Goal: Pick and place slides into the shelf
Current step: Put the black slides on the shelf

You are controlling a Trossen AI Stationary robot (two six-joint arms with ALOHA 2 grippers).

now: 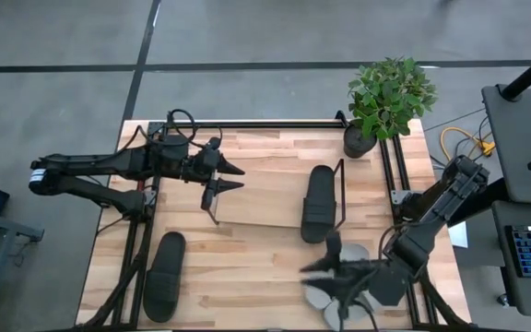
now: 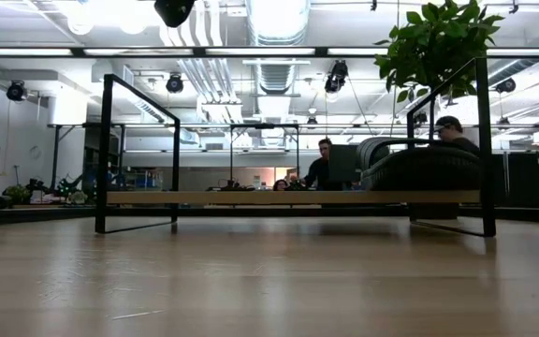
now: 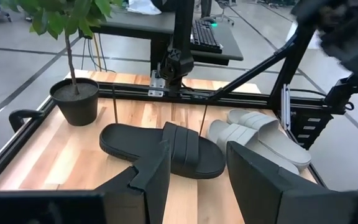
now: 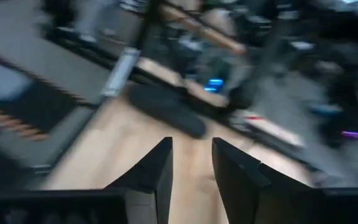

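Observation:
The shelf (image 1: 265, 198) stands mid-table, and one black slide (image 1: 319, 203) rests sole-down on the right end of its wood board (image 2: 288, 197). A second black slide (image 1: 164, 275) lies on the table near the front left. The grey pair (image 3: 260, 137) lies side by side on the table at the front right. My right gripper (image 1: 313, 269) hovers over the grey pair, pointing toward the table's left, closing, with nothing between its fingers (image 4: 191, 162). Above the shelf's left end, my left gripper (image 1: 236, 178) waits open and empty (image 3: 197, 168).
A potted plant (image 1: 390, 92) stands at the far right corner. A black rail frame (image 1: 265, 124) runs along the table's far edge and sides. Bare wood lies between the front-left black slide and the grey pair. People sit at desks (image 2: 324, 164) behind the table.

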